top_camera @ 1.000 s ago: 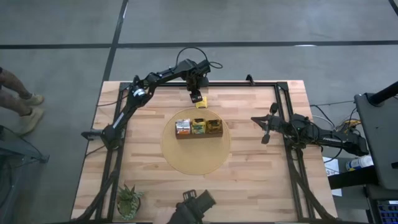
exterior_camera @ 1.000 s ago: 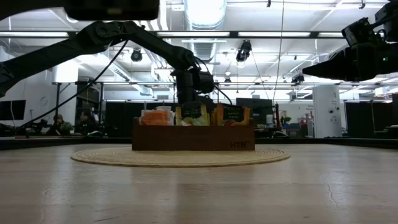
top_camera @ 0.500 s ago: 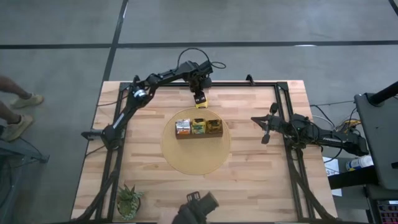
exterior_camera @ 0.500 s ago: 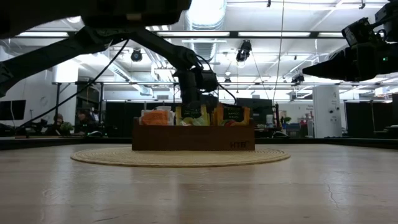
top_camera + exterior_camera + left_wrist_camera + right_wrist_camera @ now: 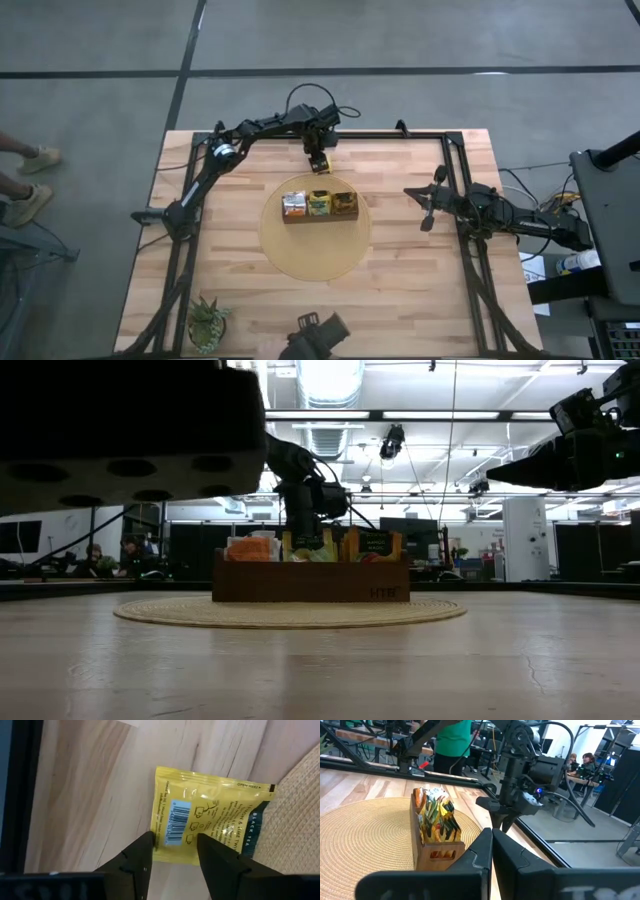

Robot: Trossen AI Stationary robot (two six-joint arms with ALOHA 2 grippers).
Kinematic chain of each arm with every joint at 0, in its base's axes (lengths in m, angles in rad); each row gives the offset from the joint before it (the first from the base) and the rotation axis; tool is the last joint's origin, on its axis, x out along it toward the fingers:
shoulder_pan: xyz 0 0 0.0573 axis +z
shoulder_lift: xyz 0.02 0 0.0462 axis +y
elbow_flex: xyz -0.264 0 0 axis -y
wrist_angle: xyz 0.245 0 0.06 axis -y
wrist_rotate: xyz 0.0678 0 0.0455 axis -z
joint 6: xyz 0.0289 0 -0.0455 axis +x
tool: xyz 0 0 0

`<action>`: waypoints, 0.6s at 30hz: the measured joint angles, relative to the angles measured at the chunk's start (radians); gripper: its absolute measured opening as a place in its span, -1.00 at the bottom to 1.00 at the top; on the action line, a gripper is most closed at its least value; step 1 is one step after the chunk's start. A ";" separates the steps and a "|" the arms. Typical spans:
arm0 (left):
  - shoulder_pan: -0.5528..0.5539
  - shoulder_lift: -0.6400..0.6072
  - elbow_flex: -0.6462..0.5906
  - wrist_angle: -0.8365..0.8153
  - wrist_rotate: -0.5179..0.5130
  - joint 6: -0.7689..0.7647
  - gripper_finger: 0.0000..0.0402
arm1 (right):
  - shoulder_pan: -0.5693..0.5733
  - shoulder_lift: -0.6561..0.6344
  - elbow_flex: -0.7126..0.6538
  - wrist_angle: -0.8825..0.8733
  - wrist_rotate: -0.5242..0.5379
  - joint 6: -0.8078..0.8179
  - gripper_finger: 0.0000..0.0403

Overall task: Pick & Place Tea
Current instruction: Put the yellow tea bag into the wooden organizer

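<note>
Wooden tabletop point(image 5: 410, 290) carries a round woven mat point(image 5: 315, 250) at its centre, and a brown box point(image 5: 319, 206) stands on the mat with three compartments filled with upright sachets: orange, yellow, dark green. One yellow sachet point(image 5: 210, 817) lies flat on the bare wood just beyond the mat's far edge, one corner overlapping the mat. Left gripper point(image 5: 172, 851) hangs directly over this sachet, fingers point(image 5: 137, 857) apart and straddling its near edge; whether they touch it cannot be told. In the high view the left gripper point(image 5: 318, 160) sits behind the box, near the table's far rail. Right gripper point(image 5: 427, 215) waits at the right side, well apart from the box, fingers pressed together and holding nothing. A small potted plant point(image 5: 207, 322) stands at the near left corner.
</note>
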 joint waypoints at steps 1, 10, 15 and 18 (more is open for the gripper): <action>-0.002 0.000 0.000 0.001 -0.002 0.003 -0.25 | 0.000 0.000 0.000 0.000 0.000 0.000 -0.96; -0.022 0.000 0.004 -0.005 -0.074 0.040 -0.92 | 0.000 0.000 0.000 0.000 0.000 0.000 -0.96; -0.026 0.007 0.048 -0.049 -0.103 0.043 -0.97 | 0.000 0.000 0.000 0.000 0.000 0.000 -0.96; -0.037 0.012 0.102 -0.125 -0.165 0.039 -0.99 | 0.000 0.000 0.000 0.000 0.000 0.000 -0.96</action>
